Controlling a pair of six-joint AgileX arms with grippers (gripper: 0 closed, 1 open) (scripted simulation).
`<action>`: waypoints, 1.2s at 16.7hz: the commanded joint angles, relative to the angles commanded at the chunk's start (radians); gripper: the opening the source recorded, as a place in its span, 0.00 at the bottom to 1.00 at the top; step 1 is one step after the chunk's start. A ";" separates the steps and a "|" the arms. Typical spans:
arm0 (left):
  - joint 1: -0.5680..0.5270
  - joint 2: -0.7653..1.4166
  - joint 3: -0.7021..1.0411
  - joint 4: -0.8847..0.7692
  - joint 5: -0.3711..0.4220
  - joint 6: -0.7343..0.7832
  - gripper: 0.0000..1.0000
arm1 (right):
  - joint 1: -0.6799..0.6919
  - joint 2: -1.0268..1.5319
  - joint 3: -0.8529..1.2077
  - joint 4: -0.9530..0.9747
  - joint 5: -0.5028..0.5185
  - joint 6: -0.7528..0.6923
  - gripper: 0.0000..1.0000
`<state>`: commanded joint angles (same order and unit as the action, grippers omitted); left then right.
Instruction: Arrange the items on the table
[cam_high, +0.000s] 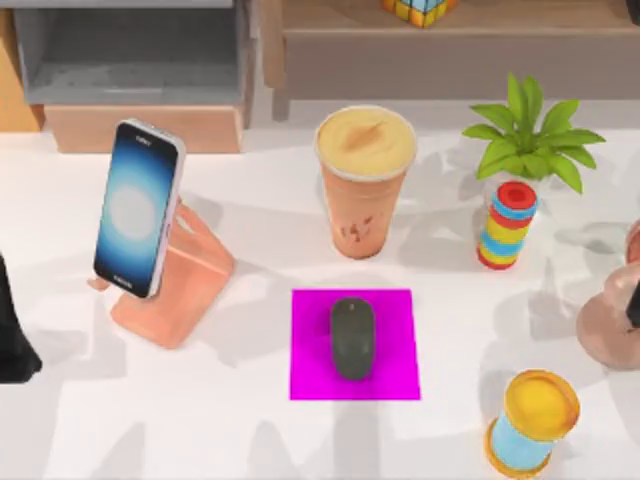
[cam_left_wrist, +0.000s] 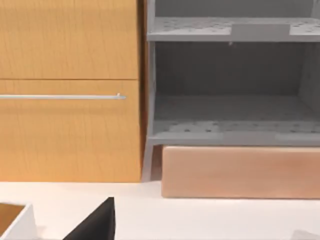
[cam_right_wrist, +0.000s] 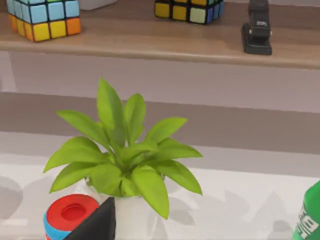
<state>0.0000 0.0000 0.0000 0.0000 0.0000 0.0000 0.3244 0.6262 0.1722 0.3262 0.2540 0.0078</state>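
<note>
A dark grey oval mouse (cam_high: 352, 338) lies in the middle of a magenta square pad (cam_high: 400, 372) at the table's centre front. The smartphone (cam_high: 137, 208), its screen glowing blue-white, leans on a salmon stand (cam_high: 185, 280) at the left. Behind the pad, the orange drink cup (cam_high: 364, 180) with a creamy top stands upright. My left arm (cam_high: 10, 335) is parked at the left edge of the white table (cam_high: 240, 430), apart from the phone stand. My right arm (cam_high: 634, 300) sits at the right edge. Neither touches an item.
A potted green plant (cam_high: 532, 140) and a striped ring stack (cam_high: 507, 225) stand at the back right. A yellow-and-blue spool (cam_high: 530, 420) is at the front right, and a pinkish-brown rounded object (cam_high: 605, 325) is beside my right arm. A grey shelf (cam_left_wrist: 235, 100) and wooden cabinets line the back.
</note>
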 joint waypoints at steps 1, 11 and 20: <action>0.000 0.000 0.000 0.000 0.000 0.000 1.00 | 0.050 0.100 0.027 0.051 0.036 0.000 1.00; 0.000 0.000 0.000 0.000 0.000 0.000 1.00 | 0.510 1.144 0.378 0.627 0.427 0.004 1.00; 0.000 0.000 0.000 0.000 0.000 0.000 1.00 | 0.586 1.666 0.720 1.027 0.679 0.000 1.00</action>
<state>0.0000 0.0000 0.0000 0.0000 0.0000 0.0000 0.9108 2.2917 0.8919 1.3535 0.9327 0.0083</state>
